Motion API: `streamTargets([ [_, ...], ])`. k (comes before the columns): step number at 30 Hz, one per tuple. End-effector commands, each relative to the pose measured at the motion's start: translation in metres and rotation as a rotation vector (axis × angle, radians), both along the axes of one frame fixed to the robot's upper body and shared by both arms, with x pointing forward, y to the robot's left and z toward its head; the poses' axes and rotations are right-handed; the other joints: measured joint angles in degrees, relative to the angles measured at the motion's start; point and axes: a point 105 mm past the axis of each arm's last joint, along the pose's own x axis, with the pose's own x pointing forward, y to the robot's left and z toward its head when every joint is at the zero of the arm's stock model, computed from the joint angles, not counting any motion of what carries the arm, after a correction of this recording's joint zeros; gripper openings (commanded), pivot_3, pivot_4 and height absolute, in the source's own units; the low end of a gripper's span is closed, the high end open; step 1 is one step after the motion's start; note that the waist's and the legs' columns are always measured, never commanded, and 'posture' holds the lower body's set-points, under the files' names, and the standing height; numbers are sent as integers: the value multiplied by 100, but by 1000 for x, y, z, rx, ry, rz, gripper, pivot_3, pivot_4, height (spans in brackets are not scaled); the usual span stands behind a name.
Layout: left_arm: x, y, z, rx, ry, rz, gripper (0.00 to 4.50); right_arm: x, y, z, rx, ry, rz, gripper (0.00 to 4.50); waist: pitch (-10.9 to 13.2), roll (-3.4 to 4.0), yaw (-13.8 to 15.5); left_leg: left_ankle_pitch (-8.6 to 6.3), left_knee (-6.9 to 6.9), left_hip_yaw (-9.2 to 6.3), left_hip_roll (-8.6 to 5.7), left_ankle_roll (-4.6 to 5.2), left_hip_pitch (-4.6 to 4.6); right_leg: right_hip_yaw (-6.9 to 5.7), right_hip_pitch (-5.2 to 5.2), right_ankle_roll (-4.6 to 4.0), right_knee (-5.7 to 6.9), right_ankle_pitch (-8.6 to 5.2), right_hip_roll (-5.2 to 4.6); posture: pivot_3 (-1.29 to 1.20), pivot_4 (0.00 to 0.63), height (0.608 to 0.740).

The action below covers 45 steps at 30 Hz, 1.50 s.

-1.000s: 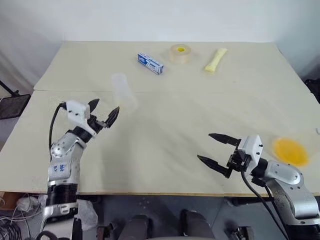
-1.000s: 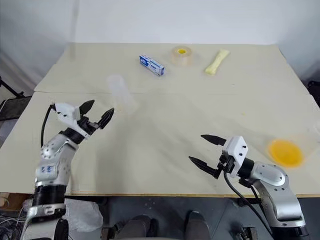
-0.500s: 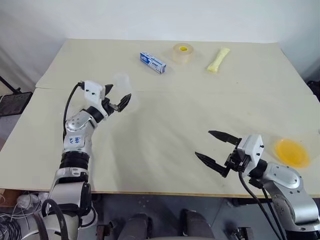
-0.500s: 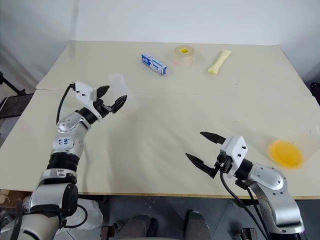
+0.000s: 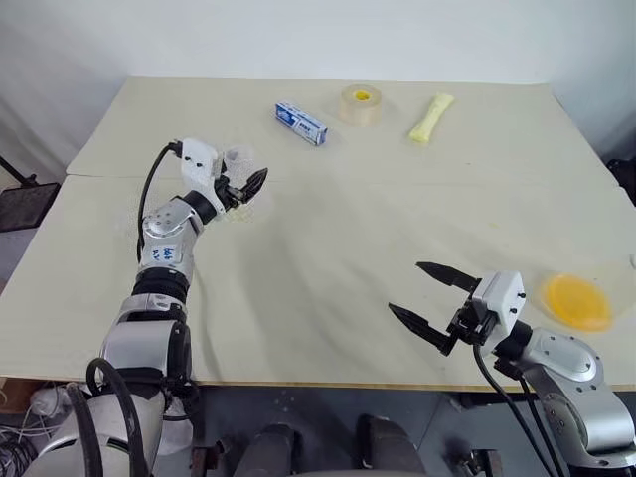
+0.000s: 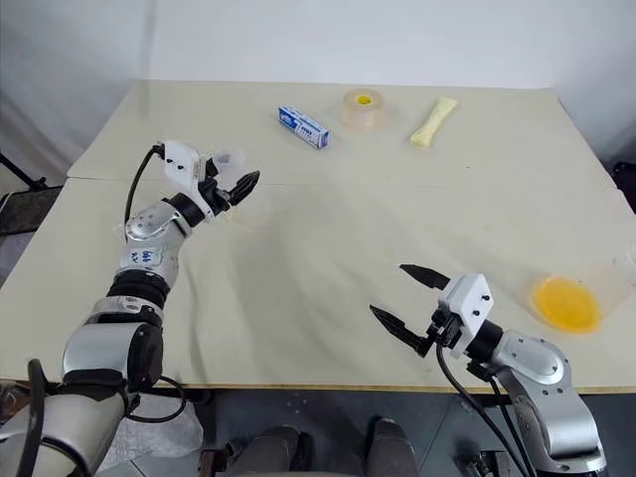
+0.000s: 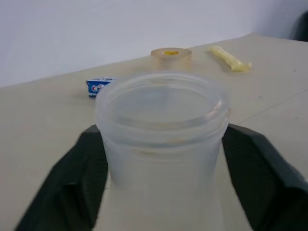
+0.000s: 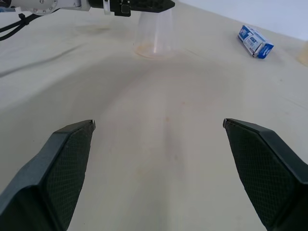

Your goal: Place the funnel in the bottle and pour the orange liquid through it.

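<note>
Left end effector arrives at the bottle

The left end effector (image 5: pixel 241 186) has reached forward across the worktop (image 5: pixel 328 248) from nearer the front edge; its fingers now flank the upright bottle (image 7: pixel 162 144), though I cannot tell if they grip it (probably steadying it for the funnel). The right end effector (image 5: pixel 425 294) hangs released, unmoved. The orange liquid (image 5: pixel 575 301) sits at the right edge, well apart. I cannot make out the funnel.

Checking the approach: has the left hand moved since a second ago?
Yes. The left hand has travelled up the table, away from the near edge and toward the blue box, and now straddles the bottle.
</note>
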Motion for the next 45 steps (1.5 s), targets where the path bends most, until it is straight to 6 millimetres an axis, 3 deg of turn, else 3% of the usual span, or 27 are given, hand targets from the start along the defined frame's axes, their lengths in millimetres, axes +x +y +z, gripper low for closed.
streamTargets([
  [1, 1, -2, 13, 8, -42, -9, 2487, -3, 2, 10, 3, -52, 7, 4500, 0, 0, 1, 0, 1, 0, 0, 0, 0, 0, 0, 0, 2, 0, 0, 0, 150, 740],
  [7, -3, -5, 26, 29, -83, -59, 2448, -1, 0, 10, -2, -55, 2, 4500, 0, 0, 0, 1, 3, 1, 0, 2, 0, 0, 0, 0, 5, 0, -1, 0, 150, 740],
  [11, -14, -21, 42, 44, -132, -201, 2448, 0, -4, 12, -11, -60, 4, 4500, 4, -6, 5, 1, 3, 1, 0, 2, -1, 0, -1, 0, 5, 0, -1, 0, 150, 740],
  [16, -52, -66, 55, 119, -173, -538, 2448, -7, -14, 18, -44, -45, 49, 4500, 4, -7, 7, 2, 7, -6, -4, 4, -9, -7, -2, 3, 4, 2, -7, 0, 150, 740],
  [21, -87, -107, 48, 139, -142, -779, 2448, -6, -20, 21, -66, -57, 36, 4500, 4, -6, -2, 2, 7, -8, -3, 4, -10, -7, -1, 3, 4, 2, -7, 0, 150, 740],
  [25, -103, -132, 39, 131, -102, -876, 2448, -6, -19, 21, -61, -65, 23, 4500, 4, -7, 0, 3, 21, -6, 1, 5, -10, -4, 0, 3, 8, 2, -4, 0, 150, 740],
  [36, -99, -155, 7, 174, 13, -868, 2448, -14, -17, 18, -46, -73, -35, 4500, 4, -6, 12, 3, 27, -6, 0, 4, -10, 0, 3, 3, 9, 2, -5, 0, 150, 740],
  [45, -100, -163, -3, 167, 63, -873, 2448, -15, -15, 16, -35, -73, -70, 4500, 4, -6, 11, 3, 29, -7, -2, 4, -13, 0, 2, 3, 8, 2, -5, 0, 150, 740],
])
